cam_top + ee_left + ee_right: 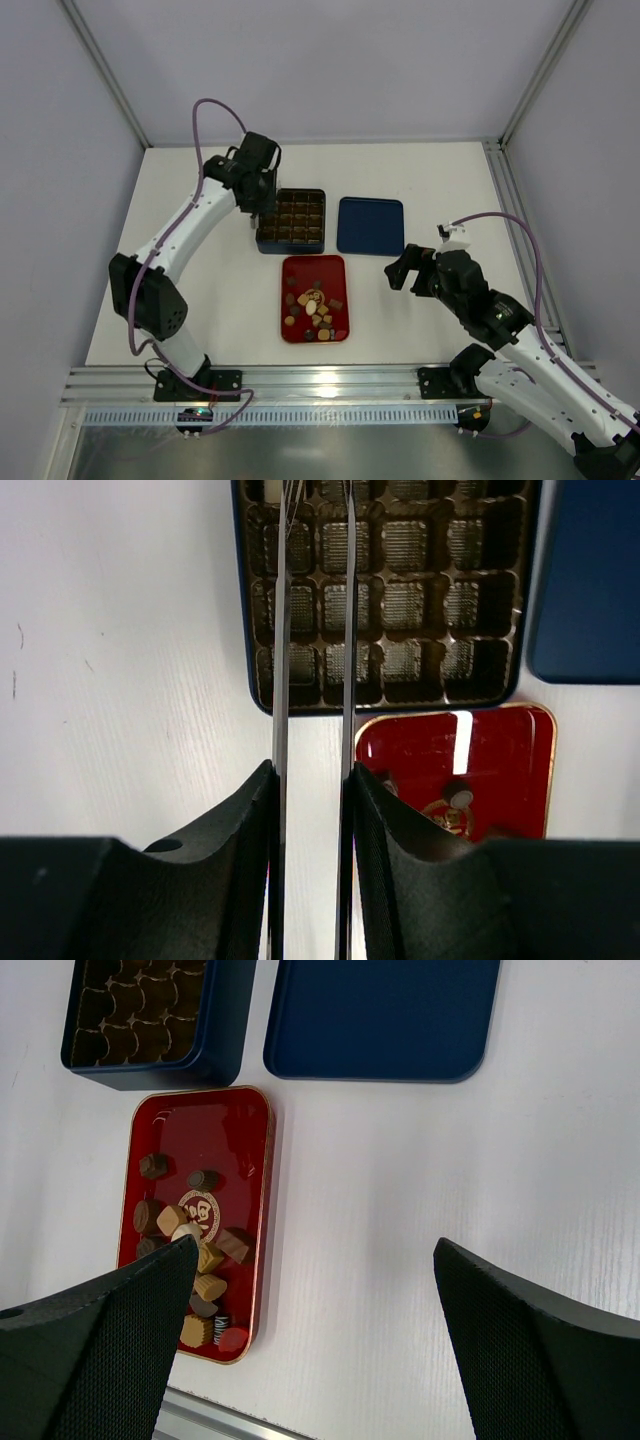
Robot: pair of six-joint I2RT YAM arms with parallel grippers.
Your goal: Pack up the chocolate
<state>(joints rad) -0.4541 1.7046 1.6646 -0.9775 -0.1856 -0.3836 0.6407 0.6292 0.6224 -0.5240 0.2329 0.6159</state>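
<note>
Chocolate [315, 305], roughly a dozen pieces, sits in the one red tray [338, 266], left of the wide-open right gripper [315, 1250]. Left gripper [257, 218] hovers at the single gridded box [300, 243], blades narrowly apart, grip unclear. One blue lid [370, 225].

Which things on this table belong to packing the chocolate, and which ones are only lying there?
Belong to the job:
- the chocolates, heaped in the red tray
- the gridded box, likely where they go

Only lying there for now:
- the flat blue lid beside the box, touched by neither arm; probably needed only at the end
</note>
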